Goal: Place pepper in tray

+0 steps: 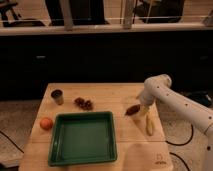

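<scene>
Dark cabinets and a railing are running behind a wooden table (107,92), where everything is lying spread out. The tray (82,140) is sitting at the front left, flat and with nothing in it, so it is waiting as the drop spot. The pepper (132,110) is lying on the bare wood right of the tray, near its far right corner but apart from it, with a yellow stick (149,125) just beside it toward the front. A cup (57,96), a red cluster (84,103) and an orange (46,123) are sitting well to the left, out of the way. The white arm (172,100) is reaching in from the right, its elbow raised and its forearm angling down and left, which is bringing the gripper (140,107) right at the pepper's right end. Its jaws are standing wide, and the pepper is looking ungrasped, resting on the table; I am judging this as the approach to the pick, with the carry to the tray not yet begun.
</scene>
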Controlling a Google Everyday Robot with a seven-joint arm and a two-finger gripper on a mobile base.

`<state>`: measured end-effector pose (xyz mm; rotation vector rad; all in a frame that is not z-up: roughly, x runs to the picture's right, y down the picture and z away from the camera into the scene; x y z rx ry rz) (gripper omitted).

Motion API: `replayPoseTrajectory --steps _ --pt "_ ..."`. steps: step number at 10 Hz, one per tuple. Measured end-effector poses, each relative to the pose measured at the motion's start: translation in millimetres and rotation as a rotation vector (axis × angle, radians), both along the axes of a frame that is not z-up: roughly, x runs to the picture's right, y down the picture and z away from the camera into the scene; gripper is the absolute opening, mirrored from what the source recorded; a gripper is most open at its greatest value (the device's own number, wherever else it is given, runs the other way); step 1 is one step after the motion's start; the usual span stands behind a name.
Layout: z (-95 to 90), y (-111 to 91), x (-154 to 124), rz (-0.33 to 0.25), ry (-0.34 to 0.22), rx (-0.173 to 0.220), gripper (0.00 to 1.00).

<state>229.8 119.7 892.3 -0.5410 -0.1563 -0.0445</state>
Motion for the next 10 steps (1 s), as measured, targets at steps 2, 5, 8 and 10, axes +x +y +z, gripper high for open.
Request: replayPoseTrajectory --steps 2,5,8,10 --pt "3.5 1.8 2.5 -0.005 0.002 -0.006 0.7" --pt "8.7 3.1 1.2 -0.019 0.0 -0.014 0.7" --pt "14.0 6.5 4.7 -0.028 0.005 -0.02 0.7" --pt "16.3 7.6 5.9 -0.034 0.006 -0.023 0.7"
